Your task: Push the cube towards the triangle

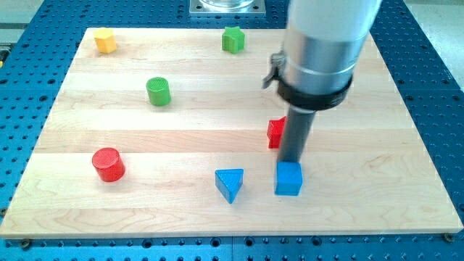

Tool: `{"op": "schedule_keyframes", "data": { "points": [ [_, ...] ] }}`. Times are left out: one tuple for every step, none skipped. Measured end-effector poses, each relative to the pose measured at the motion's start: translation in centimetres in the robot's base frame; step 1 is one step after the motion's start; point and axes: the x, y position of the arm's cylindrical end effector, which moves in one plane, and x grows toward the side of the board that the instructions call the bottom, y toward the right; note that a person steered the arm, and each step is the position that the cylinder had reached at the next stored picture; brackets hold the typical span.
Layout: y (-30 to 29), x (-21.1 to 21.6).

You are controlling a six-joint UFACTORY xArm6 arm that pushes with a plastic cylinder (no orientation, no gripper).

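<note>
The blue cube sits on the wooden table toward the view's bottom, right of centre, with the blue triangle just to its left, a narrow strip of bare wood between them. My tip is at the cube's far top edge, touching or nearly touching it; the exact contact is hidden behind the block. There are no fingers to report on this rod, so nothing is open or closed around anything.

A red block, its shape partly hidden by the rod, stands just above the cube toward the view's top. Both blue blocks lie near the table's bottom edge, with only a modest band of wood below them. To the cube's right the wood runs bare to the right edge. A red cylinder is well apart at the view's left, a green cylinder above it, a yellow block near the top-left corner, and a green block by the top edge
</note>
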Motion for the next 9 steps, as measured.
{"op": "schedule_keyframes", "data": {
  "points": [
    [2.7, 0.2],
    [6.5, 1.7],
    [4.3, 2.6],
    [0.7, 3.0],
    [-1.8, 3.0],
    [-0.4, 4.9],
    [-1.5, 8.1],
    [-5.6, 5.8],
    [-2.3, 4.1]
  ]
}}
